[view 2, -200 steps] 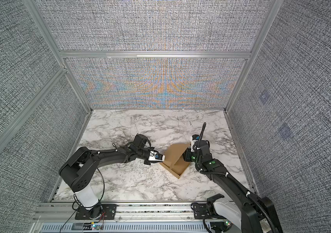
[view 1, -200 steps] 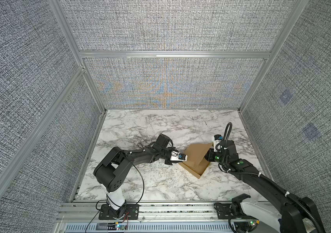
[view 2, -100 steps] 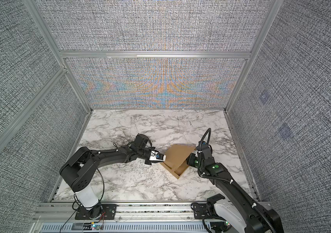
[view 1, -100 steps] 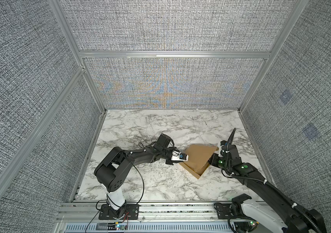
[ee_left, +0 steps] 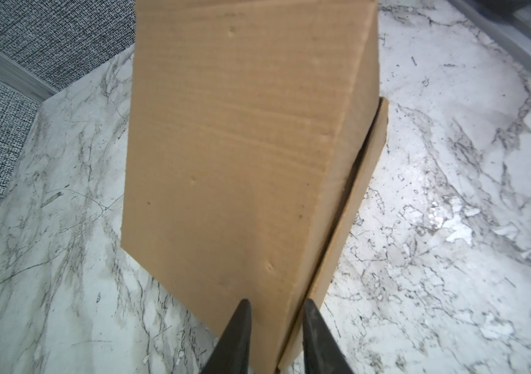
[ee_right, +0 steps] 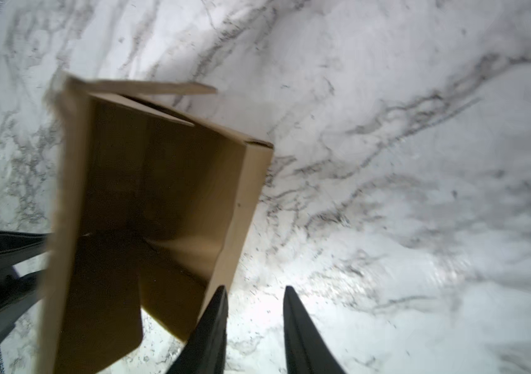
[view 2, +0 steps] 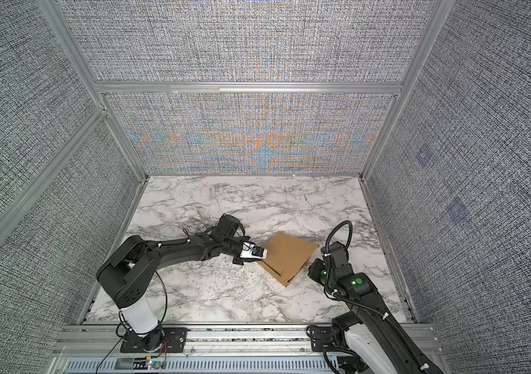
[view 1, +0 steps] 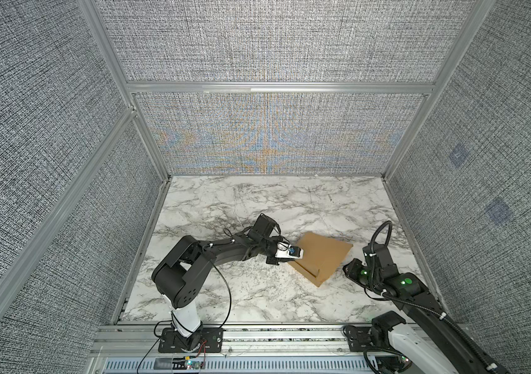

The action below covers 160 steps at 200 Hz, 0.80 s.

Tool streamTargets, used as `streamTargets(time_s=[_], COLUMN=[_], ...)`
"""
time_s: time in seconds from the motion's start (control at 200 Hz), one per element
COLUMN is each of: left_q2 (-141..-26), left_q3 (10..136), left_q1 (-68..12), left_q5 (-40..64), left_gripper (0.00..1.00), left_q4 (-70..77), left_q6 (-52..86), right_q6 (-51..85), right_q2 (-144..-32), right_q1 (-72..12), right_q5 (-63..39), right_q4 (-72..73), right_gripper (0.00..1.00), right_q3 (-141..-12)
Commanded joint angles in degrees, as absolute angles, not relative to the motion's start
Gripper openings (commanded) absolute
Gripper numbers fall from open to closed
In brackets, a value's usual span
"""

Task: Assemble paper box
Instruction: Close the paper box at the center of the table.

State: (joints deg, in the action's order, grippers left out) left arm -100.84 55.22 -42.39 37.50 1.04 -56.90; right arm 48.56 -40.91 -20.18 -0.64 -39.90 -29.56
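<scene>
Now the right hand (ee_right: 256, 291) is off the paper box (view 1: 322, 255). A second ago it was at the right side of the cardboard, and it has since pulled back toward the front right corner of the desk (view 1: 257, 298), its fingers apart with only marble between them. Just beyond it the box sits on the right half of the desk, nearer the front edge than the back. Its lid (ee_left: 231, 145) slants over the base (ee_left: 364, 181) like a wedge, with a gap along the side, so the closing looks unfinished and the lid not yet tucked in. Being squarish, the box has no clear long axis. It lies diamond-wise with one corner toward the front edge, and its open mouth faces the right hand. At its left corner the left hand (ee_left: 277, 307) stays clamped on the cardboard edge, steadying it.
</scene>
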Motion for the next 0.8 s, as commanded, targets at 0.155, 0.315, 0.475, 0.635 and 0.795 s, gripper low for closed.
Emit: streamTargets(time_s=[0.155, 0.315, 0.475, 0.635, 0.795], left_q2=[-93.87, -91.34, -92.07, -93.95, -94.85], left_q3=[59.91, 66.46, 69.13, 65.53, 63.94], left_q1=[-42.37, -41.85, -41.55, -41.4, -41.41], left_q5=[35.94, 31.54, 21.53, 16.24, 19.3], left_gripper=[0.32, 0.34, 0.38, 0.52, 0.57], left_q4=[-14.06, -22.43, -20.03, -15.2, -13.37], left_q6=[-49.59, -36.03, -17.88, -12.56, -9.51], right_q6=[50.29, 48.08, 48.0, 48.41, 50.18], right_q2=[-42.07, -44.0, -50.08, -54.81, -53.79], right_q1=[-20.17, -20.81, -25.88, -28.83, -28.74], right_q5=[4.41, 5.37, 4.95, 4.12, 4.04], right_q4=[-58.65, -63.65, -61.98, -56.2, -51.24], right_gripper=[0.3, 0.27, 0.25, 0.25, 0.23], right_q3=[-38.74, -48.48, -56.91, -57.23, -50.64])
